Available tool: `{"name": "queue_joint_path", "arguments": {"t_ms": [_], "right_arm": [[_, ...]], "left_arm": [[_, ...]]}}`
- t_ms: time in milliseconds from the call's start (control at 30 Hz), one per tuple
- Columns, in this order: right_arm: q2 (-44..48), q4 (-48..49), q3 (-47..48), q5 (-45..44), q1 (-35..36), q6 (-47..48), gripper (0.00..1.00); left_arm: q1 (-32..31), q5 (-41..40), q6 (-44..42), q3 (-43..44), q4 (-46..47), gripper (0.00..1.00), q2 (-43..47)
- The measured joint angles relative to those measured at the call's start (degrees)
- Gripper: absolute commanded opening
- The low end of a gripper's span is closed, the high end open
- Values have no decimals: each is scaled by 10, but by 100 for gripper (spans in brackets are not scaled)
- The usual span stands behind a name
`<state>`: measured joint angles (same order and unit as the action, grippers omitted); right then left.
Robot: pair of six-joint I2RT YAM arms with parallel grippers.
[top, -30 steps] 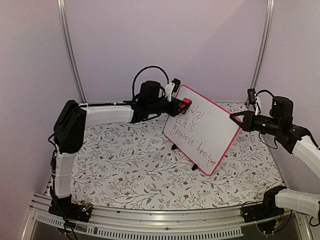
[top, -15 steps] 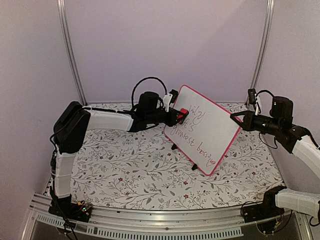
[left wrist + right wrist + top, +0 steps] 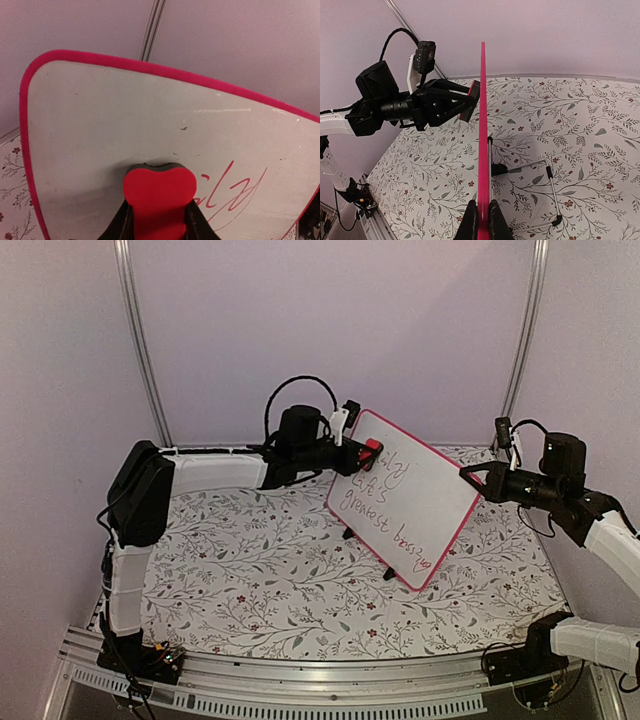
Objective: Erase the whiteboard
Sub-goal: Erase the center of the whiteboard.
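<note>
Two grips — left jaws pinching red eraser [image 3: 160,195], apparently touching whiteboard [image 3: 405,500], right jaws clamping board's edge.

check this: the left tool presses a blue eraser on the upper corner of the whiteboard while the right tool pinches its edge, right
Not quite. The eraser is red, not blue; the left wrist view shows it. Otherwise yes: the left tool presses it on the upper corner of the whiteboard while the right tool pinches its edge.
</note>
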<state>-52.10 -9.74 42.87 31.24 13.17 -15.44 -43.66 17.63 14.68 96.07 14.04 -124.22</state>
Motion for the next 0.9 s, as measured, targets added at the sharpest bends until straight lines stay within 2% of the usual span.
{"name": "queue_joint_path", "arguments": {"t_ms": [500,667,900], "right_arm": [[-2,-1,0,-7,-1,-4,0],[-2,-1,0,-8,-1,-4,0],[-2,0,0,-5,0,-2,0]], "left_arm": [[-7,0,4,-85,50,6,0],[-7,-1,4,-67,26,6,0],[-10,-6,0,10,-17,6,-7]]}}
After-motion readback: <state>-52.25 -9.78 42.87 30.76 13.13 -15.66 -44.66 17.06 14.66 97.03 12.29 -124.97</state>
